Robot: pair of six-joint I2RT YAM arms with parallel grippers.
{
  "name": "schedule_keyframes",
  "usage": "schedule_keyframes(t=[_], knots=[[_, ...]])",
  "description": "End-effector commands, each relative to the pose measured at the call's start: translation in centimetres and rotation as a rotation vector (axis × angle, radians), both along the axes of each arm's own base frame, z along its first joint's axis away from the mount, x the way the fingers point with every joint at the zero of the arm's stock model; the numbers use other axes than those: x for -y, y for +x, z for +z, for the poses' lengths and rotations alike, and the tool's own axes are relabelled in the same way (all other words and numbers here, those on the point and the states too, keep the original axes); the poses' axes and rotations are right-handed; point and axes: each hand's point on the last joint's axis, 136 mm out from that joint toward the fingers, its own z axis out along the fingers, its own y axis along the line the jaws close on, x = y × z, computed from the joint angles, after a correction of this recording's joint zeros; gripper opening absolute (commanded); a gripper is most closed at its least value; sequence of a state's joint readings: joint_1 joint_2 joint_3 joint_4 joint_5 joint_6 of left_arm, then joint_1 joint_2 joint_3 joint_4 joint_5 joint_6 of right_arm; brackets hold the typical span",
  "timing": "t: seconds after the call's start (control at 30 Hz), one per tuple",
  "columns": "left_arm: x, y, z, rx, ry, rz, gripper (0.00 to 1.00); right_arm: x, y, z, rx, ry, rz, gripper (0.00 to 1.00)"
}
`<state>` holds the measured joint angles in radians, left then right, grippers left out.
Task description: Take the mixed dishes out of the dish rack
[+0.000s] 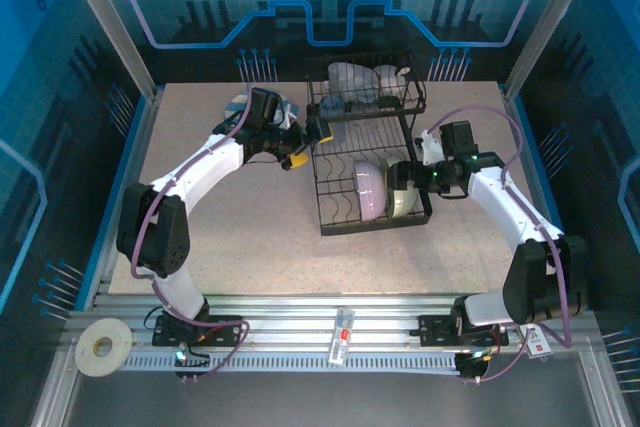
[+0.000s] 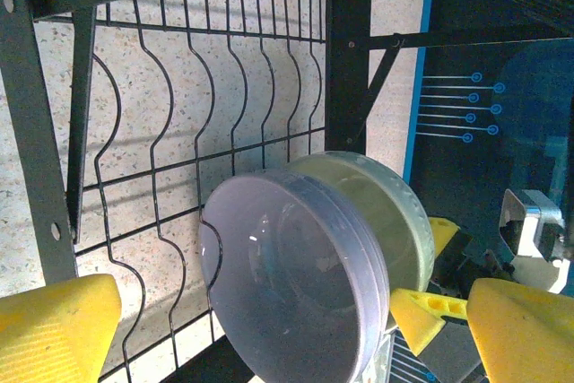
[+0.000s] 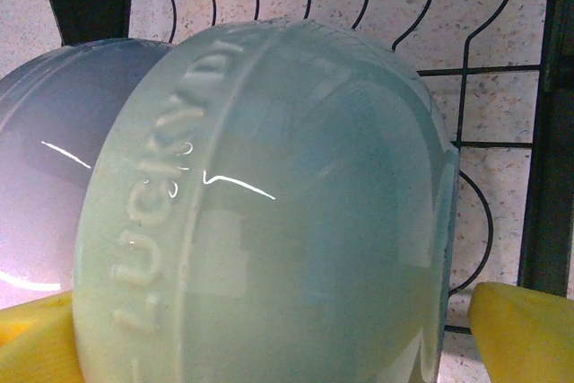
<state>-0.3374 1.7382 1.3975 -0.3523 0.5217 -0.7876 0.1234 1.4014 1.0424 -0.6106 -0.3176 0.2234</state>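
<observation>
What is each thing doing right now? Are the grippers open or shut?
Dish rack: upright, holding dishes.
Lavender bowl: standing on edge in the rack.
Pale green bowl: on edge, right beside the lavender one.
Clear cups: in the top tier.
Left gripper: open, facing the lavender bowl.
Right gripper: open, fingers either side of the pale green bowl.

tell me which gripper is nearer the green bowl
Right. The right gripper is at the green bowl, jaws open; the left gripper is outside the rack, past the lavender bowl.
</observation>
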Motion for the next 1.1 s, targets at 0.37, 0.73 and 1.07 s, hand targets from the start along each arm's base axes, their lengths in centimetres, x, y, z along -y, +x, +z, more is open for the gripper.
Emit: schedule_keyframes(t=[0.37, 0.73, 1.07], knots=[[0.0, -1.2, 2.3, 0.040, -0.052, -0.012, 0.99, -0.3, 1.3, 0.1, 0.002, 0.003, 0.001, 1.00], [0.1, -1.1, 2.5, 0.045, -0.052, -0.015, 0.99, -0.5, 1.6, -0.2, -0.014, -0.005, 0.004, 0.97], [0.0, -1.0, 3.4, 0.070, -0.057, -0.009, 0.99, -0.9, 1.2, -0.7, -0.026, 0.002, 0.019, 0.86]])
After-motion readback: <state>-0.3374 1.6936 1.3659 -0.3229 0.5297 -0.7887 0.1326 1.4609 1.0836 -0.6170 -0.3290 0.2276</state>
